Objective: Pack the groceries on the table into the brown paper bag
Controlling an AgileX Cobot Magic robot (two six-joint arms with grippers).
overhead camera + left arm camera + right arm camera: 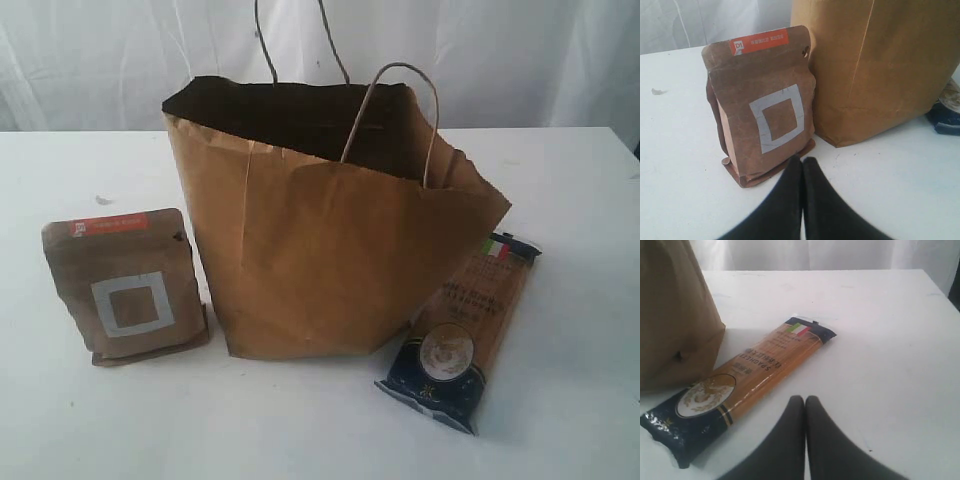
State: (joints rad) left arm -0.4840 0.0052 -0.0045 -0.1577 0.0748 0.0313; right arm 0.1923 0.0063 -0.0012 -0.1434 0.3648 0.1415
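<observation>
Spaghetti in a long clear plastic pack with navy ends (455,335) lies on the white counter (300,430), close against the tall creased brown paper bag (320,260). A brown kraft pouch with a white square (125,285) stands on the bag's other side. A clumsy nudge could topple the bag, I'd guess. The left hand (802,159) and the right hand (805,399) are clenched and hold nothing.

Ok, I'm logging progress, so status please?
Left gripper shut, empty; right gripper same. Pouch and spaghetti pack on table beside bag. Bag mouth open, unobstructed.
</observation>
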